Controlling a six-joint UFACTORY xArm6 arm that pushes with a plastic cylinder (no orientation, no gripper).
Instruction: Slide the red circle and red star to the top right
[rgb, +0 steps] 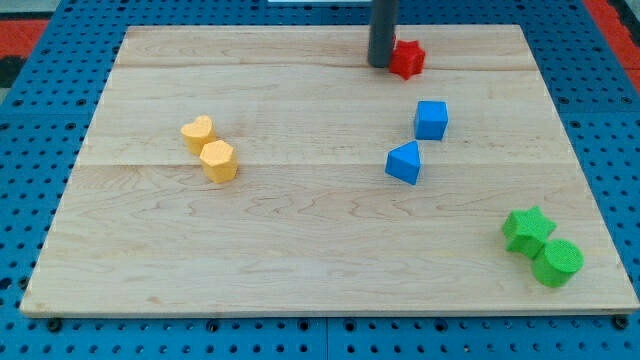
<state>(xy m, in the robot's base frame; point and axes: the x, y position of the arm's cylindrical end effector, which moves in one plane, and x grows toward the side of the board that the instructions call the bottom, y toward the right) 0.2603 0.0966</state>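
A red star (407, 59) lies near the top edge of the wooden board (300, 250), right of centre. My tip (379, 64) is at the end of the dark rod, touching or almost touching the star's left side. Only a sliver of the red circle shows between the rod and the star; the rest is hidden behind the rod.
A blue cube (431, 120) and a blue triangle block (404, 163) lie below the star. A yellow heart (197, 132) and a yellow hexagon (219, 160) touch at the left. A green star (527, 229) and a green cylinder (556, 263) sit at the bottom right.
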